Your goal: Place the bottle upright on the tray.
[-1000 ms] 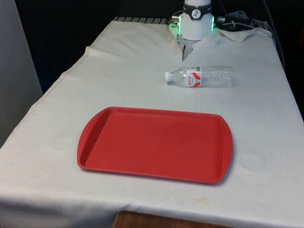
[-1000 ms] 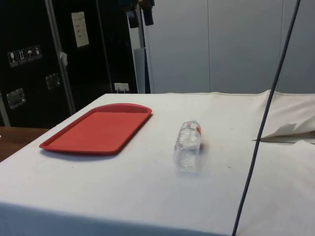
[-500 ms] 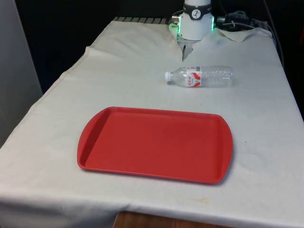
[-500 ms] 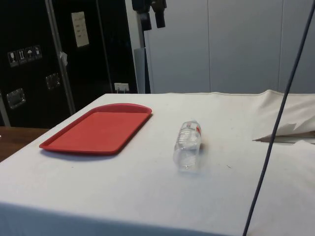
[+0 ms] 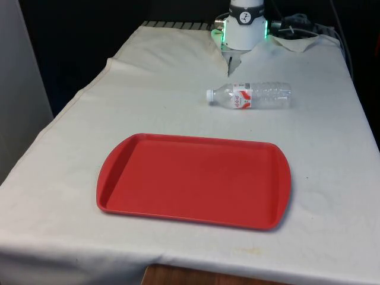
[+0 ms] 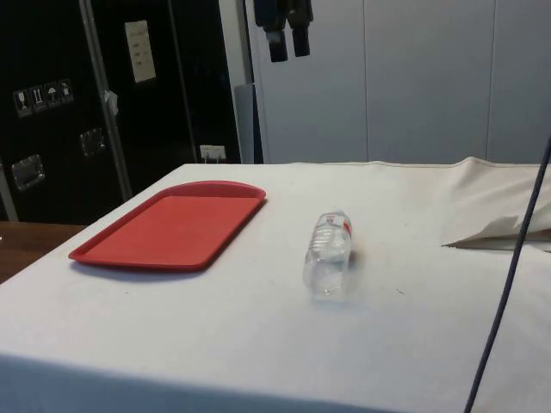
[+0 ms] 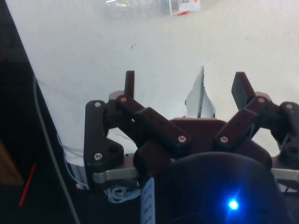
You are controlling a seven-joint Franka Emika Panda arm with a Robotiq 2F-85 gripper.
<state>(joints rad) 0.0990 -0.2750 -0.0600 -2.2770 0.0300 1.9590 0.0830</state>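
Observation:
A clear plastic bottle (image 5: pixel 250 95) with a red-and-white label lies on its side on the white cloth, its white cap towards the front view's left. The red tray (image 5: pixel 193 178) lies flat nearer the camera with nothing on it. In the side view my gripper (image 6: pixel 289 53) hangs high above the table, beyond the bottle (image 6: pixel 330 254) and to the right of the tray (image 6: pixel 172 228). The wrist view has the fingers (image 7: pixel 129 84) spread wide apart with nothing between them, and the bottle (image 7: pixel 149 6) far ahead on the cloth.
The cloth is creased into a raised fold (image 5: pixel 228 62) just in front of the robot's base (image 5: pixel 245 27). A dark cable (image 6: pixel 508 275) hangs across the side view's right, beside a rumpled bit of cloth (image 6: pixel 504 231).
In the side view my gripper has travelled to the right and a little lower, towards the spot above the bottle. Bottle and tray have not moved.

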